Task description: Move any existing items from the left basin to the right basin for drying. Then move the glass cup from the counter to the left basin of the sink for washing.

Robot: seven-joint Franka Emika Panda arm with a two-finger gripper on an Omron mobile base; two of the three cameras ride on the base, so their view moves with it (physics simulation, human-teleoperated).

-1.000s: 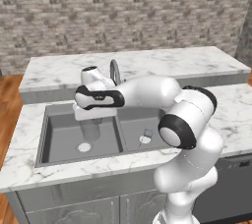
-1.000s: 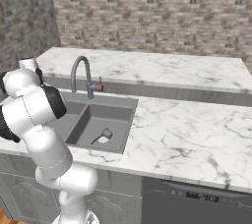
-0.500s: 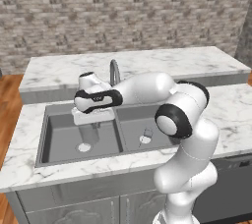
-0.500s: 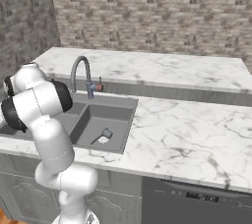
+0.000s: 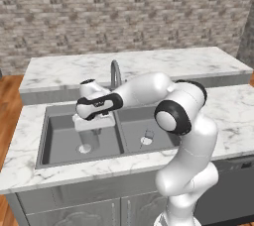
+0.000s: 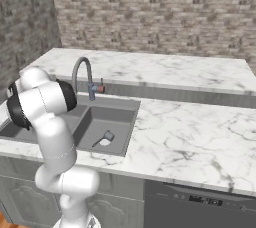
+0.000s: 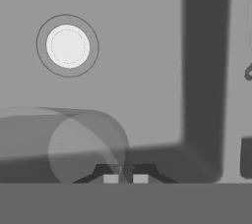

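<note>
Reaching over the left basin (image 5: pixel 64 143) of the sink, the gripper (image 7: pixel 125 178) has its jaws nearly closed on the rim of a glass cup (image 7: pixel 87 142), seen in the hand view as a translucent cylinder at 7 o'clock from the drain (image 7: pixel 67 46). From the left base view the glass (image 5: pixel 94 138) hangs below the hand, just beside the drain (image 5: pixel 85 148); whether it touches the floor is unclear. A small item (image 6: pixel 106 138) lies in the right basin (image 6: pixel 107 122), near 3 o'clock of the divider. Faucet (image 6: pixel 82 74) stands behind.
</note>
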